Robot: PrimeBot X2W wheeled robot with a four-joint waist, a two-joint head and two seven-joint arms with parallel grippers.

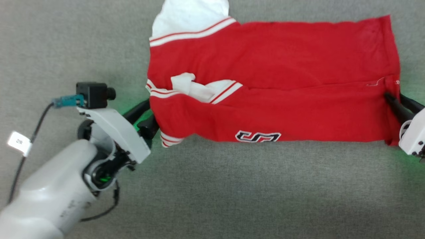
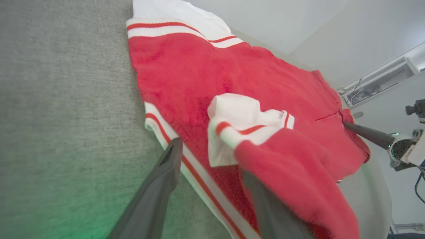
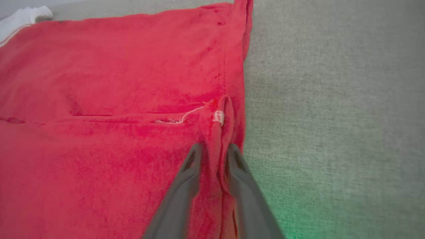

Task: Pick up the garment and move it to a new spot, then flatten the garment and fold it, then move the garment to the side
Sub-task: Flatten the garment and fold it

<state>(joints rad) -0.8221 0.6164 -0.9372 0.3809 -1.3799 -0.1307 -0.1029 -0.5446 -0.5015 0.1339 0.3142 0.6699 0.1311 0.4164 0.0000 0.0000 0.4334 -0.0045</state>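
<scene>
Garment [image 1: 272, 66] lies flat on the grey mat [image 1: 232, 186], its near side folded over the middle. Left gripper [image 1: 146, 116] has its fingers apart, with cloth lying over one finger. Right gripper [image 3: 215, 147] pinches the hem. Far back, a white sleeve [image 1: 189, 16] sticks out. More folds and the move aside look left to do.

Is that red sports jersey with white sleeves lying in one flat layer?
No, the red sports jersey has its near side folded over, a white sleeve on top.
</scene>
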